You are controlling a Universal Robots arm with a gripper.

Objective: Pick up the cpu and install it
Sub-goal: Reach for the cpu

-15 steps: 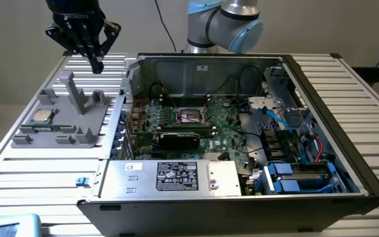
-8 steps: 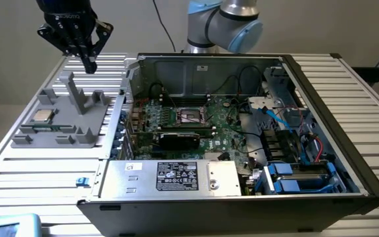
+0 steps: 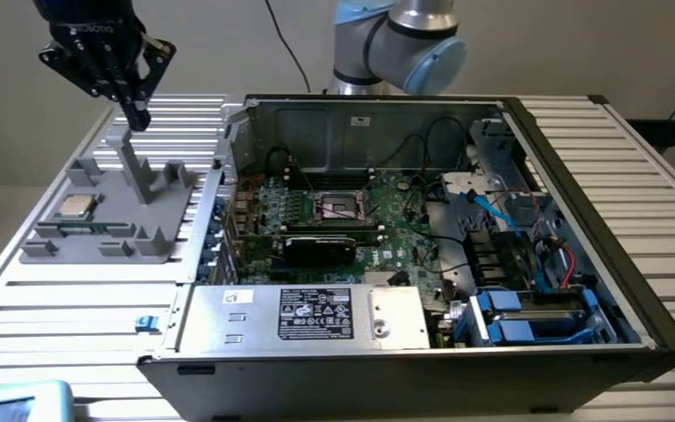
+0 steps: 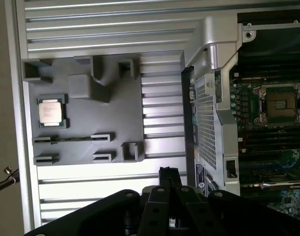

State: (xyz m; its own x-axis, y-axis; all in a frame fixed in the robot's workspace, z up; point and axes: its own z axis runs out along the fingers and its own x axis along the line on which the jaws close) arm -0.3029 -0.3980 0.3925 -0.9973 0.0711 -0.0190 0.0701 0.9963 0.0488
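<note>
On a slatted aluminium table before a plain wall, the exterior view takes in a desktop computer case lying open, its motherboard facing up and the processor socket at its centre uncovered. A silver power supply with a black label sits along the case's near edge. A black card lies between it and the socket, and blue drive bays stand to the exterior view's right. Beside the case, to the exterior view's left, a grey fixture rests on the table. The cpu lies flat in a recess near the fixture's outer edge, metal top up. The robot arm rises behind the case. Its black gripper hangs above the fixture's far end, pointing down, fingers pressed together on nothing, well clear of the cpu.

From the wrist view, the camera looks straight down on the table. The fixture lies beneath, with the cpu seated squarely in its recess, nothing touching it. The case's perforated side wall runs just beside the fixture, and beyond it the socket shows among green circuitry. The gripper juts into the picture, its fingertips closed together and empty, apart from the cpu.
</note>
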